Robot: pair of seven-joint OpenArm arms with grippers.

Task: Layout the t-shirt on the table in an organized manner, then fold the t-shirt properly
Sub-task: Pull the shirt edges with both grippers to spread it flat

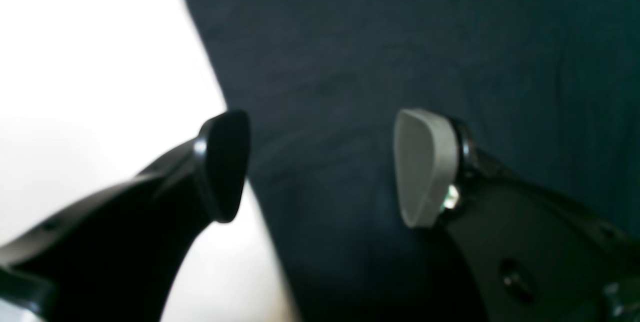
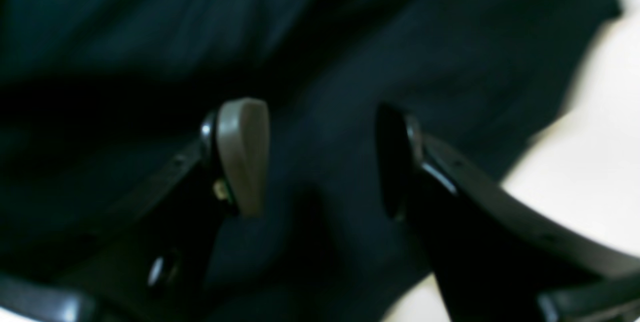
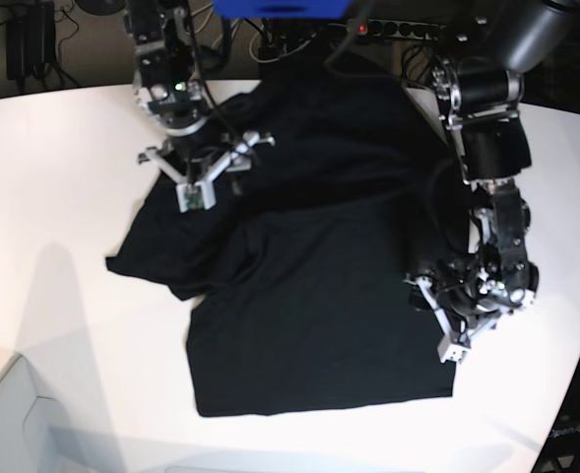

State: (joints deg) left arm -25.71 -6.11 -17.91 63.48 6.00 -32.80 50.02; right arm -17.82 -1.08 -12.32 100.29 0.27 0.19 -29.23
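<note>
T-shirt (image 3: pixel 309 276) beneath both parted pincers, left pincer (image 1: pixel 320 167) over its edge, right pincer (image 2: pixel 320 157) over folds.

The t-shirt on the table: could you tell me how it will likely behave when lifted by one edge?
The t-shirt already lies rumpled and creased, so it will probably drape and sag rather than hold shape. Thin cloth looks light. On the smooth table it may slide when pushed.
</note>
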